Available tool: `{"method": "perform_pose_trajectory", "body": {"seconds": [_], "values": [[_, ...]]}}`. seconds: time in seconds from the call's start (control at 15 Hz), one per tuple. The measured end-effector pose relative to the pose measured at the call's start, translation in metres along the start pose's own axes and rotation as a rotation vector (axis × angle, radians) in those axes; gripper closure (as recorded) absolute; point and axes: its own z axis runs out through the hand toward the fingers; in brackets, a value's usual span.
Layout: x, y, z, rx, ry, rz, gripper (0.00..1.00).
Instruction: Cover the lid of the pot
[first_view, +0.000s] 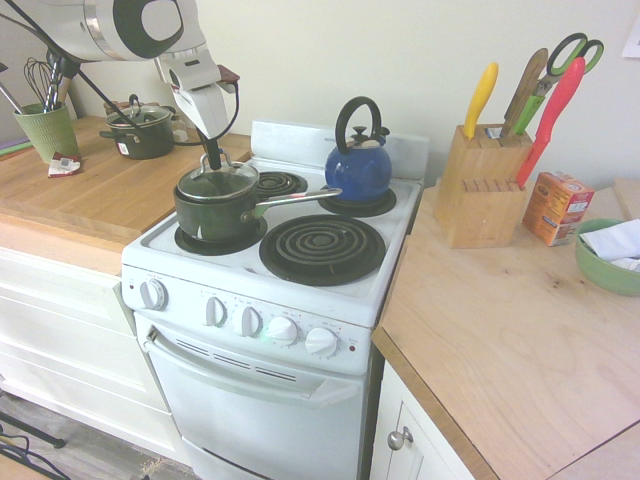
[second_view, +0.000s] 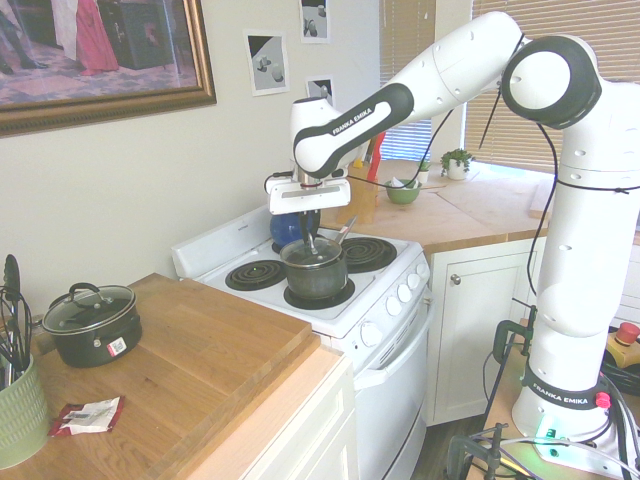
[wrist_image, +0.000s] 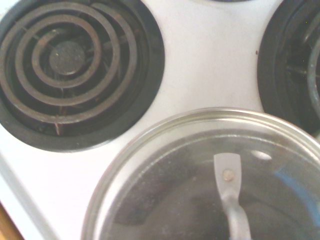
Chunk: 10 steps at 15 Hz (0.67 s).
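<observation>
The claw (first_view: 213, 158) points straight down over the stove (first_view: 400, 235), its dark fingers pinched together on the small knob of the lid (first_view: 217, 180). The glass lid hangs slightly tilted right at the mouth of the pot (first_view: 215, 212); from here I cannot tell whether its rim already touches the pot's rim all the way round. The pot, dark green, sits on the stove's front burner nearest the wooden counter (first_view: 95, 195), and its long silver handle (first_view: 295, 198) reaches out across the stove top toward the kettle (first_view: 358, 165). The blue kettle stands on a back burner of the stove, close to the handle's far end but apart from it. The stove's large front coil (first_view: 322, 247) beside the pot is bare, and a smaller back coil (first_view: 278, 183) shows just behind the pot.

From the other side of the room, the lid (second_view: 312, 250) and pot (second_view: 316, 275) look almost joined under the white arm (second_view: 440, 70). Close above, the lid's (wrist_image: 200, 170) metal rim shows near a stove coil (wrist_image: 65, 55), with the lid's handle rivet visible on the glass.

On the counter beside the stove, well away from it, sits a squat black pot (first_view: 140, 128) with its own lid. On the stove's other side stands a knife block (first_view: 480, 180).
</observation>
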Motion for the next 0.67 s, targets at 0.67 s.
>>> {"method": "perform_pose_trajectory", "body": {"seconds": [0.67], "values": [[-0.009, 0.025, -0.023, 0.027, 0.002, -0.016, 1.00]]}}
